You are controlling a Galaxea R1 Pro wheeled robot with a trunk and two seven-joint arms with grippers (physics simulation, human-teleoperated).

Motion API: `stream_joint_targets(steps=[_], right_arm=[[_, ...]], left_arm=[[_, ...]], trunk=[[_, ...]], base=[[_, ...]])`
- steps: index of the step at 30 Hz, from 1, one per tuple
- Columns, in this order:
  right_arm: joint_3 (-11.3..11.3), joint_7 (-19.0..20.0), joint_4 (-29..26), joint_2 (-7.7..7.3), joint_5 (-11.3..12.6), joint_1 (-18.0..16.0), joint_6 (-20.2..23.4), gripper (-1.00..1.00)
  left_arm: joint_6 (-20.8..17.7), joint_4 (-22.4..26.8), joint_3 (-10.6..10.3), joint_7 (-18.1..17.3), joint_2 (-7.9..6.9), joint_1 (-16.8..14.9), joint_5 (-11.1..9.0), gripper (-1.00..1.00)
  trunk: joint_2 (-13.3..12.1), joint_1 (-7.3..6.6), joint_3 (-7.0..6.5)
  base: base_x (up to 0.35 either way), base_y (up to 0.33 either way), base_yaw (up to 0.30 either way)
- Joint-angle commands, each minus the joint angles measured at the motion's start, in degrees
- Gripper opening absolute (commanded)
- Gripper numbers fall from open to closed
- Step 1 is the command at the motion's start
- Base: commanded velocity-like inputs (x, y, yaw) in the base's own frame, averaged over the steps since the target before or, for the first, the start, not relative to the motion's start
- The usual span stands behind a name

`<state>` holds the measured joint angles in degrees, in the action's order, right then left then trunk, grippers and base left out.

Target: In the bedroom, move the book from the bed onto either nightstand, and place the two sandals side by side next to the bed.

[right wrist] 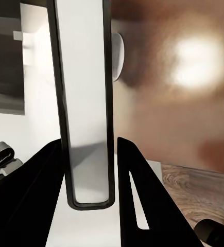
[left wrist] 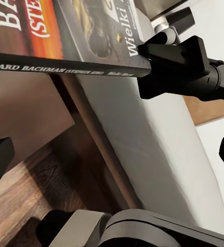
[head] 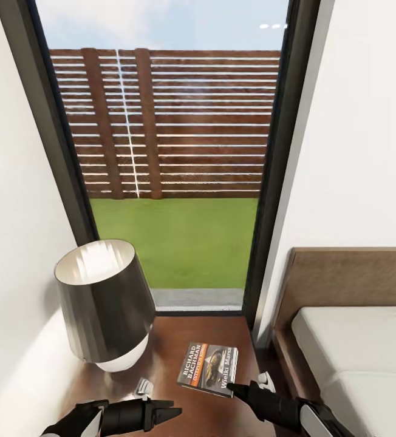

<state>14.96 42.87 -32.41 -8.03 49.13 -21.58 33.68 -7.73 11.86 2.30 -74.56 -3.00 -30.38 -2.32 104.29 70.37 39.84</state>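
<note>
Holding: the right gripper (head: 237, 388) has the book (head: 209, 368) pinched at one corner. In the right wrist view its two dark fingers (right wrist: 34, 206) press against either face of the pale page edge.
Book position: it is over the glossy brown worktop of the nightstand (head: 186, 340), just beside the lamp (head: 104, 300), cover up and lettering readable.
Contact: the left wrist view shows shadow under the spine, so the gripped end looks a little raised. I cannot tell whether the far end already touches the wood.
Left gripper (head: 167, 413): its fingers stand wide apart with nothing between them. It hangs low over the front of the nightstand, near the book but apart from it.
Bed (head: 356, 340): the pale mattress and wooden headboard sit to the right of the nightstand, with the tall window (head: 174, 152) behind.
Done so far: the book is off the bed and at its target, so the first half looks almost complete.
Left for the book: let the raised end settle flat, open the right fingers and draw the arm clear without dragging the cover along.
Left for the sandals: judging from the task, the pair is yet to be set side by side next to the bed.
Risk: the book sits close to the nightstand's bed-side edge, so a nudge on release could tip it off.
</note>
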Motion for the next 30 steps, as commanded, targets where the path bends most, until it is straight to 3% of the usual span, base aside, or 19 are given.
stream_joint_targets(steps=[1, 30], right_arm=[[0.2, -0.1, 0.0, -0.06, 0.6, 0.0, 0.3, -1.0], [0.2, -0.1, 0.0, -0.06, 0.6, 0.0, 0.3, -1.0]], left_arm=[[-0.6, 0.0, 0.2, -0.2, 0.01, 0.0, 0.0, 1.0], [-0.5, 0.0, 0.2, -0.2, 0.01, 0.0, 0.0, 1.0]], trunk=[[0.4, 0.22, 0.24], [12.1, 6.59, 5.44]], base=[[0.0, 0.0, 0.0], [0.0, 0.0, 0.0]])
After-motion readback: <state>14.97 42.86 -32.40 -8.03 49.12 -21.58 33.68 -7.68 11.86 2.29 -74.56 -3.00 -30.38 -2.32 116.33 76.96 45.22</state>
